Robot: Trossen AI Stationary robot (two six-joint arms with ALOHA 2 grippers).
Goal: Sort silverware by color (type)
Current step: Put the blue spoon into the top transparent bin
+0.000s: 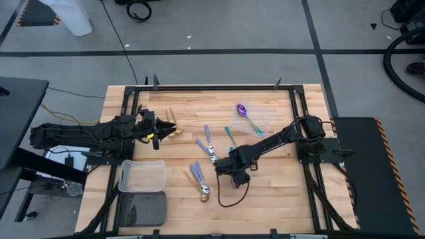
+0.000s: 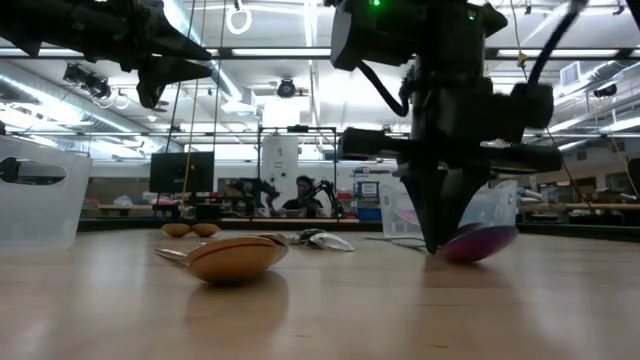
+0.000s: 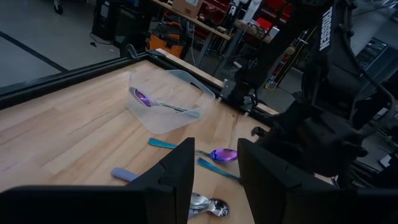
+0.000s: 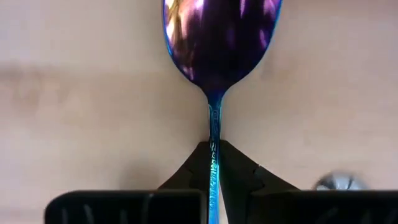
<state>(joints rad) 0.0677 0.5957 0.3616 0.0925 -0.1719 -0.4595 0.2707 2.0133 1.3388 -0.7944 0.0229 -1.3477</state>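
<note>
My right gripper (image 1: 232,170) stands near the table's middle, shut on an iridescent purple-blue spoon (image 4: 219,43). My left gripper (image 1: 162,130) is open and empty at the table's left, raised beside two gold spoons (image 1: 174,130). A purple spoon (image 1: 242,110) lies in a clear container (image 1: 260,119) at the far right. Lavender-handled spoons (image 1: 206,141) and a teal-handled one (image 1: 230,137) lie on the wood in the middle. More spoons (image 1: 198,178), one of them gold, lie nearer the front. My right gripper pinches the spoon's thin neck (image 4: 213,134), just behind the bowl, between its two fingertips (image 4: 239,168). The fingers come from above, pointing down, and lie across the handle. In the low view the bowl (image 2: 481,242) is tilted with its lower edge at the table top.
An empty clear container (image 1: 141,175) and a darker one (image 1: 141,207) stand at the front left. A black cord loop (image 1: 234,196) lies in front of my right gripper. A black frame (image 1: 212,87) rims the table. Bare wood lies at the front right.
</note>
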